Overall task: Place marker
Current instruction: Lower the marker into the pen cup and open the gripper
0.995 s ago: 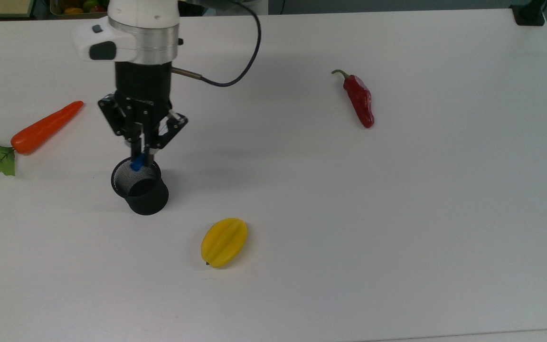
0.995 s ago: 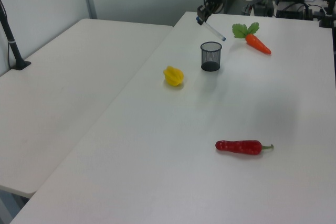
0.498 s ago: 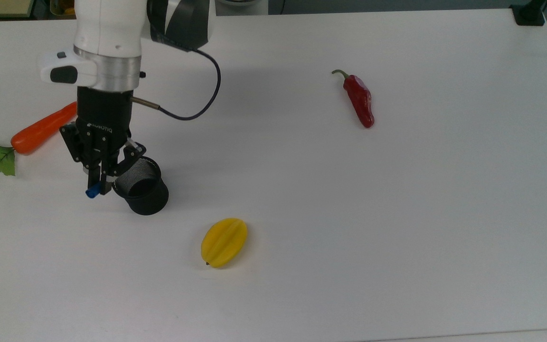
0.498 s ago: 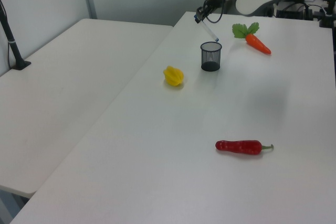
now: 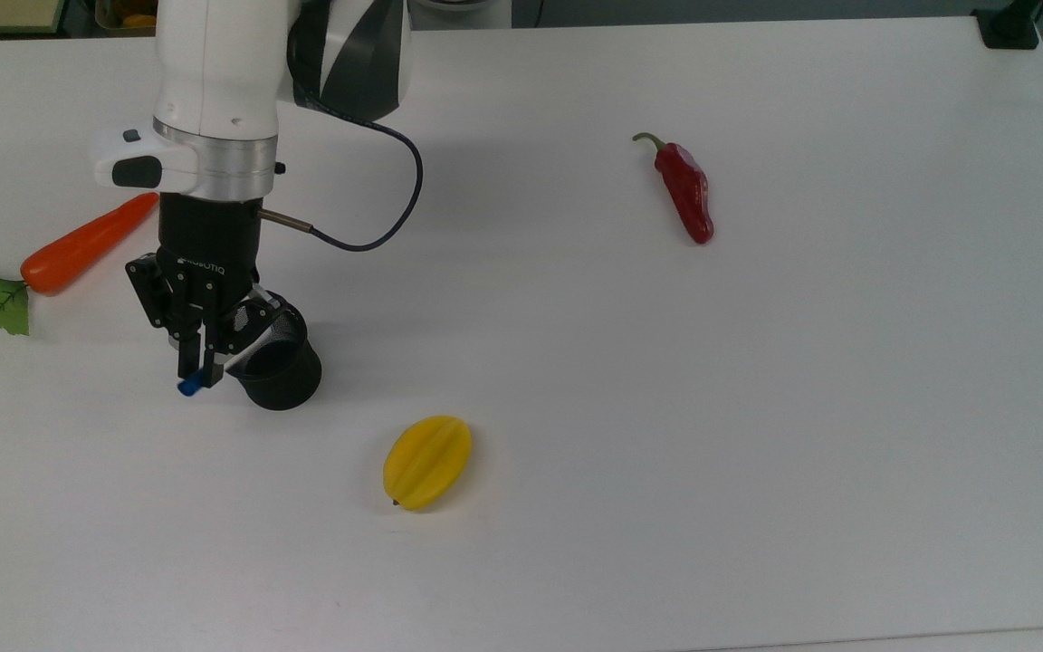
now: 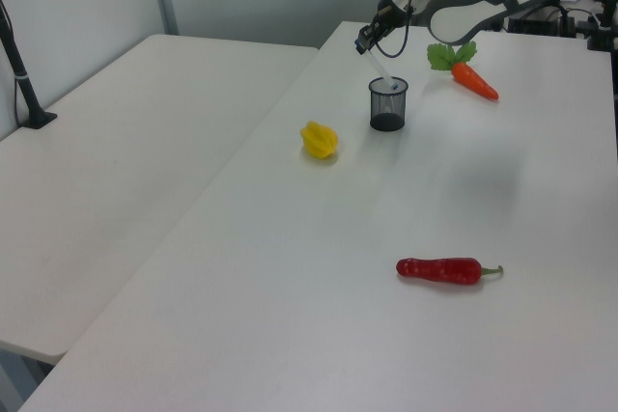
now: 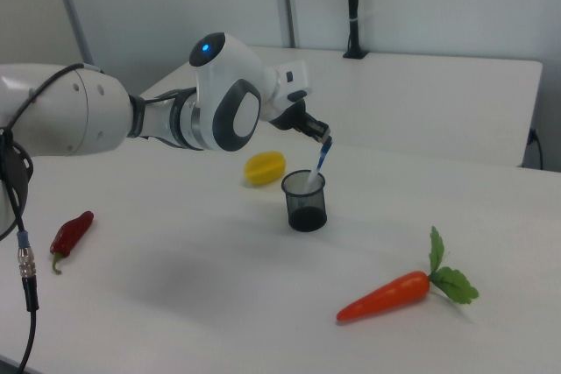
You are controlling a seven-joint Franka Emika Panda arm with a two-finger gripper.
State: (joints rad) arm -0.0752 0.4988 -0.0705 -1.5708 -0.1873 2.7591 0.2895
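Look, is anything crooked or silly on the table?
The marker is crooked: the gripper holds its blue end while it leans slanted, its lower end dipping into the black mesh cup. The carrot, chili and yellow fruit lie flat.

The slim white marker with blue cap (image 7: 319, 162) slants over a black mesh cup (image 7: 305, 201). An orange carrot with green leaves (image 7: 399, 291), a yellow ribbed fruit (image 5: 426, 461) and a red chili (image 5: 686, 190) lie on the white counter (image 5: 757, 407).

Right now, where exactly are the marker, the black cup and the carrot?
marker (image 7: 317, 166), right view, on its white shaft above the cup.
black cup (image 5: 284, 378), top view, on its outer wall.
carrot (image 7: 383, 296), right view, on the middle of its orange body.
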